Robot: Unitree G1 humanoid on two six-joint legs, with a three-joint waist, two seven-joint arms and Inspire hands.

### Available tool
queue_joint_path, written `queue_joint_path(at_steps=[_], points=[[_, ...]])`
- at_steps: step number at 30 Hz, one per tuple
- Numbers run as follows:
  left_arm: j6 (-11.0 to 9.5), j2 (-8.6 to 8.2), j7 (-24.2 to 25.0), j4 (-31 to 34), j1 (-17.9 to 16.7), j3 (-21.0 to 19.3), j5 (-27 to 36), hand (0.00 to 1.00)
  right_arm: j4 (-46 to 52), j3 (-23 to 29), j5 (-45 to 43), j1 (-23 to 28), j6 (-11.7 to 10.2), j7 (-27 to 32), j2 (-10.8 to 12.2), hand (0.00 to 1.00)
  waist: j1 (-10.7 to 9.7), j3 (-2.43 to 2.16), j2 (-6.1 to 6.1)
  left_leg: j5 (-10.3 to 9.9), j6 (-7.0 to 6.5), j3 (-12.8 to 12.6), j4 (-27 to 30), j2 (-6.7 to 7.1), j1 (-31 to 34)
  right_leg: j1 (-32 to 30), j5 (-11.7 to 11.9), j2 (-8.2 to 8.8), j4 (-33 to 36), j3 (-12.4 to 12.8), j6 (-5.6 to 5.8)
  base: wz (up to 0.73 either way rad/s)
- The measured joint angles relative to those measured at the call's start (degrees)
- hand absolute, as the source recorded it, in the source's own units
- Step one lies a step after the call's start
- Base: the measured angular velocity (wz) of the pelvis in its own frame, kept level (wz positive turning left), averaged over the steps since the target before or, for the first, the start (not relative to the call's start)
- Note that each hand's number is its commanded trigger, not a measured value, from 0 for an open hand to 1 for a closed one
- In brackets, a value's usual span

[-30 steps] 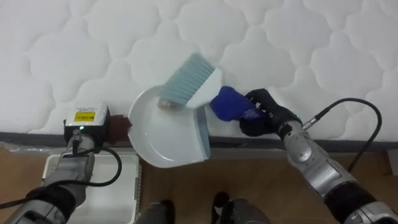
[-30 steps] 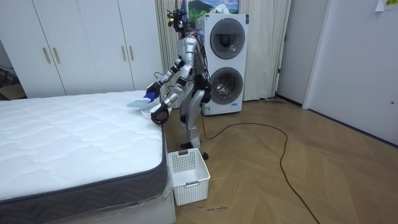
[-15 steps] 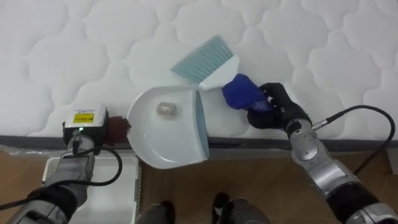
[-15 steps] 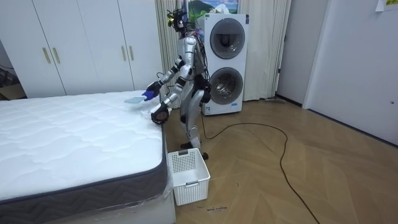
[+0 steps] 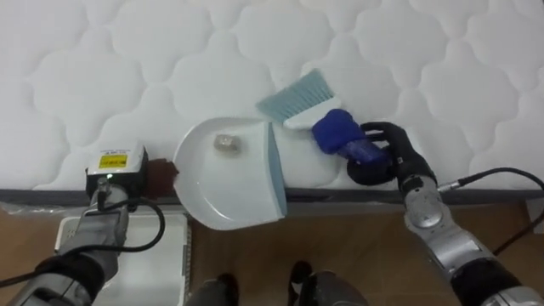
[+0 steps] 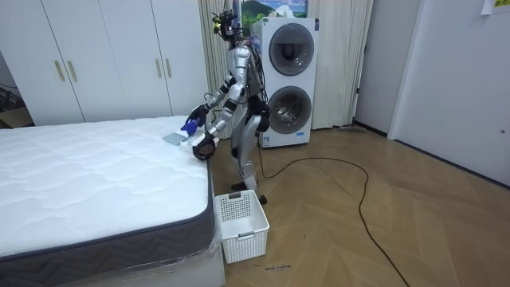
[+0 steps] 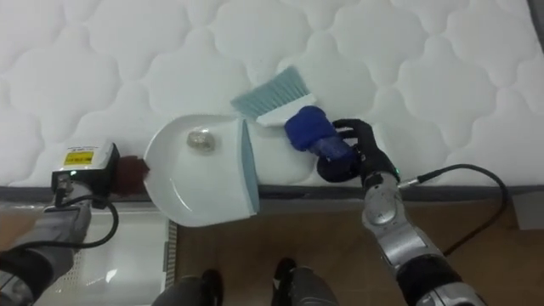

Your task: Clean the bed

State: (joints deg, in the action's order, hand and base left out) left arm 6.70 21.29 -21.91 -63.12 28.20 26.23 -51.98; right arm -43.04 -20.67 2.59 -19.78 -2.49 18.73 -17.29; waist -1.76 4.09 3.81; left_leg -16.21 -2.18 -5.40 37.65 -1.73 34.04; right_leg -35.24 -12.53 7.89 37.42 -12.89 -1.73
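A white dustpan (image 5: 229, 191) juts out over the near edge of the white quilted mattress (image 5: 153, 51), with a small crumpled scrap (image 5: 225, 144) lying inside it. My left hand (image 5: 161, 175) holds the pan at its left side, shut on its handle. Just right of the pan, a brush with pale blue bristles (image 5: 297, 96) and a blue handle (image 5: 340, 136) rests low over the mattress. My black right hand (image 5: 384, 157) is opening to let go of that handle. In the room view I stand at the bed's far corner, bent a little over it, with the brush (image 6: 189, 127) at the edge.
A white slatted basket (image 5: 127, 255) stands on the wooden floor under my left arm, beside the bed (image 6: 243, 226). The mattress's dark side band (image 5: 357, 196) runs across below the pan. Two stacked washing machines (image 6: 288, 80) are behind me.
The brush pushed the scrap into the dustpan, lifted away up and to the right, then came down to the right of the pan. The dustpan stayed put.
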Motion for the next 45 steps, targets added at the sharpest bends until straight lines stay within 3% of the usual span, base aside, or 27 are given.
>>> queue_joint_path(at_steps=[7,10,12,17,22,25,27,30,32,35,37,40,45], points=[[-0.9,0.08,-2.3,-0.7,0.0,-0.2,1.0,1.0,-0.2,0.1,3.9,0.1,0.0,1.2,0.0,0.0,0.3,0.06,-0.17,0.0,0.03,0.0,-0.1,-0.38,-1.2,1.3,0.3,-0.13,-0.8,0.0,-0.18,0.0],[-1.3,0.08,-3.1,-0.8,-0.5,-1.5,2.1,1.0,-2.0,0.6,2.2,0.2,0.0,1.9,0.0,0.0,0.7,0.06,-0.9,0.0,0.03,-0.2,-0.6,-0.37,-2.3,2.2,0.4,-0.49,-1.1,0.2,-0.15,-0.05],[-2.3,0.09,-3.4,-0.7,-1.3,-3.4,3.0,1.0,-2.0,2.0,1.4,0.3,0.0,2.5,-0.1,0.0,1.0,-0.04,-2.42,0.0,0.03,-0.1,-1.1,-0.62,-2.8,2.9,1.0,-0.97,-2.4,0.3,-0.06,-0.1],[-3.0,0.07,-3.7,1.9,-2.9,-8.2,3.1,1.0,-2.0,4.1,0.8,1.1,0.0,3.3,-0.4,0.0,1.9,-0.7,-3.59,0.1,0.11,-0.3,-3.1,-0.35,-5.8,5.3,1.1,-0.93,-3.7,0.3,0.01,-0.03],[-4.5,-0.17,-5.2,6.5,-9.5,-11.9,5.0,1.0,-2.0,6.3,-0.6,1.6,0.0,3.8,-0.4,0.0,2.2,-1.67,-4.26,0.3,0.29,-0.6,-7.1,-0.3,-12.4,11.6,1.3,-1.03,-6.7,0.1,0.42,0.0],[-4.7,-0.48,-5.1,8.0,-13.2,-13.7,5.3,1.0,-1.6,6.3,-1.0,3.0,0.0,4.4,-0.4,0.0,2.5,-2.2,-4.42,0.4,0.4,-0.1,-9.9,0.49,-17.0,16.4,0.9,-1.16,-8.3,0.1,1.02,0.13],[-4.9,-0.79,-4.8,11.2,-15.7,-13.7,5.6,1.0,0.7,6.6,-2.7,6.2,0.0,4.7,-1.3,0.0,2.2,-3.04,-4.65,0.9,0.29,2.1,-11.5,1.4,-19.2,19.8,0.4,-1.49,-10.1,0.1,1.8,0.55],[-5.5,-1.75,-3.5,15.3,-19.3,-13.7,7.7,1.0,6.8,8.9,-3.7,12.6,0.0,6.0,-1.2,0.0,1.2,-3.46,-5.13,1.3,0.13,6.6,-13.0,2.5,-22.2,25.4,-0.1,-2.51,-13.7,1.8,2.81,0.78],[-5.5,-2.52,-2.2,17.0,-21.1,-14.4,9.3,1.0,9.0,11.0,-4.5,14.8,0.0,6.0,-0.8,0.0,0.8,-3.75,-5.37,1.5,0.01,8.2,-13.7,3.0,-23.7,27.9,-0.2,-3.19,-15.5,2.9,3.07,0.57],[-5.9,-3.3,-0.8,20.6,-25.5,-17.1,10.8,1.0,12.9,12.2,-5.9,16.2,-0.9,6.1,-0.3,0.0,1.0,-4.02,-5.42,2.1,0.06,9.1,-16.0,3.42,-26.0,30.1,-0.1,-3.23,-17.0,3.1,3.23,0.18],[-6.2,-3.8,0.1,21.4,-26.6,-18.1,11.6,1.0,14.8,12.7,-7.0,17.4,-1.6,6.1,-0.3,0.0,1.7,-4.19,-5.23,2.5,0.17,9.6,-17.3,3.53,-27.3,31.4,-0.1,-3.29,-17.9,3.0,3.23,0.15],[-6.6,-4.35,0.4,26.2,-29.9,-19.3,12.7,1.0,18.3,12.6,-7.8,19.6,-1.8,6.2,0.6,0.0,2.2,-4.3,-5.01,2.7,0.53,12.2,-18.0,3.73,-28.2,34.1,-0.1,-3.75,-19.8,1.6,3.15,0.46],[-6.8,-5.26,0.4,30.9,-33.5,-19.5,13.2,1.0,21.9,12.4,-11.0,20.4,-1.8,6.0,1.4,0.0,5.5,-4.34,-4.96,3.3,1.44,16.3,-17.9,4.45,-28.4,36.4,-0.2,-4.63,-21.7,1.8,3.02,0.42]])
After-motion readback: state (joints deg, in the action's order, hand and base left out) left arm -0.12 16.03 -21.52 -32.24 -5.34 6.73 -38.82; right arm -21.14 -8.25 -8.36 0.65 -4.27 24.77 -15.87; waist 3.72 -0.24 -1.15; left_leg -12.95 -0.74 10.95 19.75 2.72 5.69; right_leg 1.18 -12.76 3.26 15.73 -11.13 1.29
